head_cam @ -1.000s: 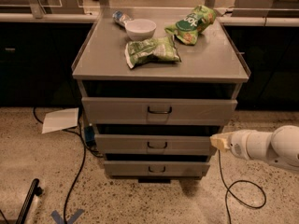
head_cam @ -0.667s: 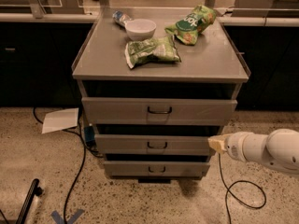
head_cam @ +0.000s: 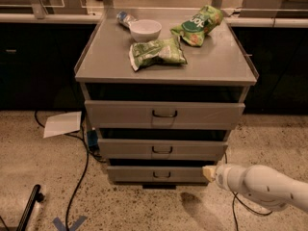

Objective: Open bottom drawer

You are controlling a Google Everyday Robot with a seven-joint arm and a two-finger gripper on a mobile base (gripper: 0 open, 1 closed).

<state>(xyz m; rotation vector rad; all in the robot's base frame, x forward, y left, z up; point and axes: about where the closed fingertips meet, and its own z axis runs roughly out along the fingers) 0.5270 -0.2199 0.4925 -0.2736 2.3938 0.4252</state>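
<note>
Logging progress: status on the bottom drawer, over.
Gripper low, at right end of bottom drawer, off its handle. Drawer looks shut. Cable trailing left of cabinet.

No text reads clearly; the green bag [head_cam: 197, 25] at the back right of the counter [head_cam: 216, 66] carries large white letters, too blurred to make out; the claw [head_cam: 208, 172] sits low, at the right end of the bottom drawer [head_cam: 134, 173].
</note>
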